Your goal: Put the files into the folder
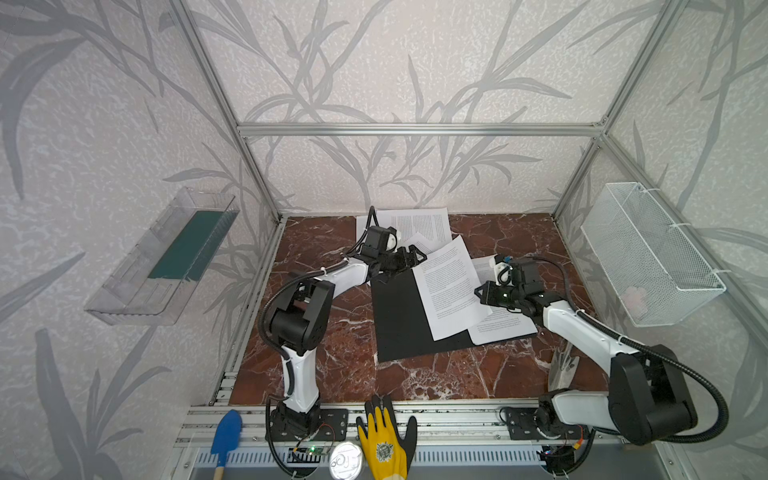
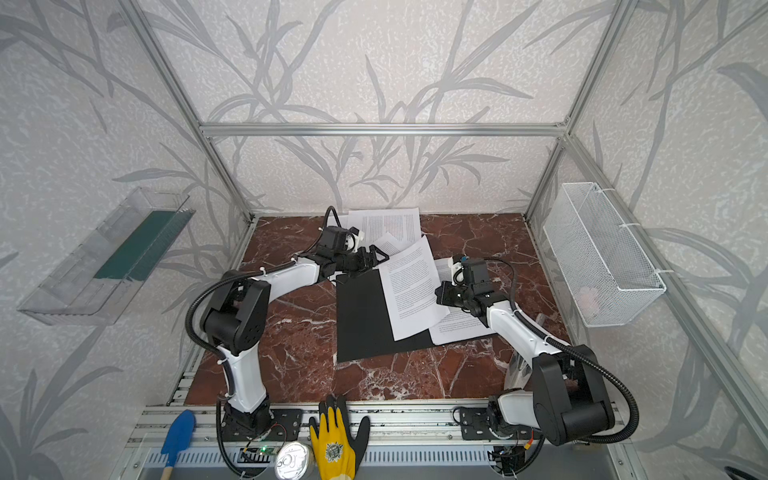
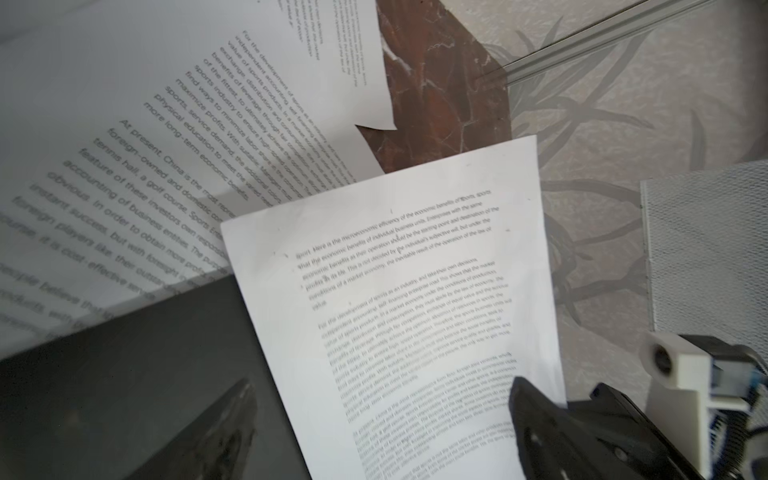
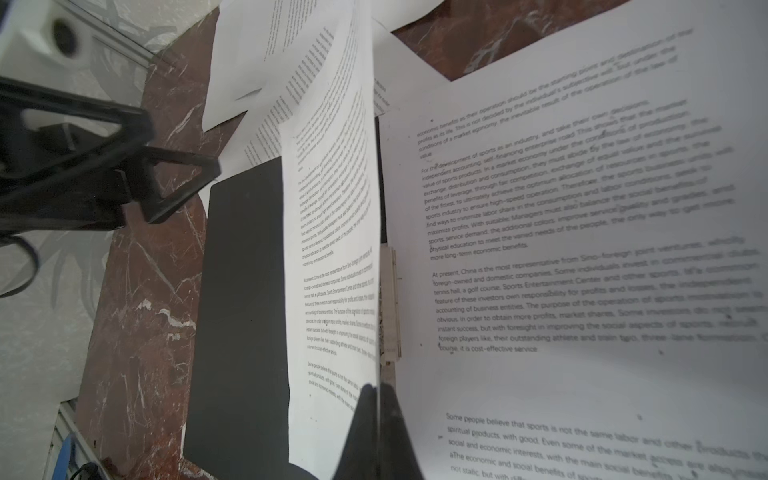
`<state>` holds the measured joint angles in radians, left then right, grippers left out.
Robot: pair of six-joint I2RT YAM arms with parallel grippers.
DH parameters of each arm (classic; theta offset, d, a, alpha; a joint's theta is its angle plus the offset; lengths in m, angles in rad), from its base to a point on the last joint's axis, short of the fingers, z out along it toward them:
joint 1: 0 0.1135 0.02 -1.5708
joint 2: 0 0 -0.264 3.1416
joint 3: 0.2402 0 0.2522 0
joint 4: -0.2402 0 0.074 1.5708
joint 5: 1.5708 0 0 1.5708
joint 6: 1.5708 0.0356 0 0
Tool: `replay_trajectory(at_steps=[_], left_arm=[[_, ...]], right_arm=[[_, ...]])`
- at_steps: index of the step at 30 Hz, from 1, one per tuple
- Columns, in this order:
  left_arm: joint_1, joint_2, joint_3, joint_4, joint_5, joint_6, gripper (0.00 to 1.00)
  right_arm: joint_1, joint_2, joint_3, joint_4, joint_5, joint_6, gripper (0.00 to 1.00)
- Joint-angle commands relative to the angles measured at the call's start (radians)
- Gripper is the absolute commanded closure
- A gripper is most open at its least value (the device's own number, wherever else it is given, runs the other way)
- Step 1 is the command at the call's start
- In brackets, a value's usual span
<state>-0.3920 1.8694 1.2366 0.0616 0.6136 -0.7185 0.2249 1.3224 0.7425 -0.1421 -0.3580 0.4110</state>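
While right gripper (image 1: 481, 292) clamps one sheet (image 1: 449, 286) by its edge over the folder (image 1: 399, 324) for filing, left gripper (image 1: 415, 258) gapes; empty.

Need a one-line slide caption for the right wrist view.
Right gripper pinches one printed sheet by its edge, tilted up over the black folder.

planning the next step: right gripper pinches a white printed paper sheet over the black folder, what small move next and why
Probably lower the right gripper and lay the white printed paper sheet flat on the thin matte black folder. The sheet hangs tilted over the folder, pinched at one edge, and the left gripper stands open beside it, holding nothing.
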Motion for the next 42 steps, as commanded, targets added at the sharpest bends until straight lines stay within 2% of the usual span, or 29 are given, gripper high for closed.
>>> replay_trajectory(at_steps=[1, 6, 12, 15, 19, 22, 26, 34, 42], left_arm=[[-0.010, -0.182, -0.081, 0.046, -0.020, -0.009, 0.01], [-0.066, -0.417, -0.210, 0.029, -0.081, -0.035, 0.01], [-0.158, -0.727, -0.317, -0.160, -0.176, 0.020, 0.01], [-0.170, -0.906, -0.397, -0.278, -0.239, 0.067, 0.01], [-0.173, -1.123, -0.526, -0.353, -0.293, 0.122, 0.01], [-0.180, -1.239, -0.634, -0.294, -0.308, 0.107, 0.01], [-0.180, -1.303, -0.736, -0.215, -0.353, 0.085, 0.01], [-0.183, -1.326, -0.750, -0.219, -0.332, 0.065, 0.01], [-0.184, -1.333, -0.754, -0.215, -0.342, 0.067, 0.01]], right_arm=[[-0.014, -0.026, 0.047, -0.087, 0.060, -0.036, 1.00], [-0.015, -0.045, 0.067, -0.132, 0.137, -0.056, 1.00], [-0.018, -0.078, 0.110, -0.177, 0.232, -0.118, 1.00], [-0.019, -0.102, 0.132, -0.210, 0.301, -0.168, 1.00], [-0.023, -0.111, 0.164, -0.273, 0.370, -0.231, 1.00], [-0.047, -0.107, 0.167, -0.289, 0.396, -0.244, 1.00], [-0.062, -0.090, 0.190, -0.321, 0.430, -0.275, 1.00], [-0.087, -0.048, 0.240, -0.355, 0.507, -0.339, 1.00], [-0.091, 0.025, 0.231, -0.334, 0.431, -0.393, 1.00]])
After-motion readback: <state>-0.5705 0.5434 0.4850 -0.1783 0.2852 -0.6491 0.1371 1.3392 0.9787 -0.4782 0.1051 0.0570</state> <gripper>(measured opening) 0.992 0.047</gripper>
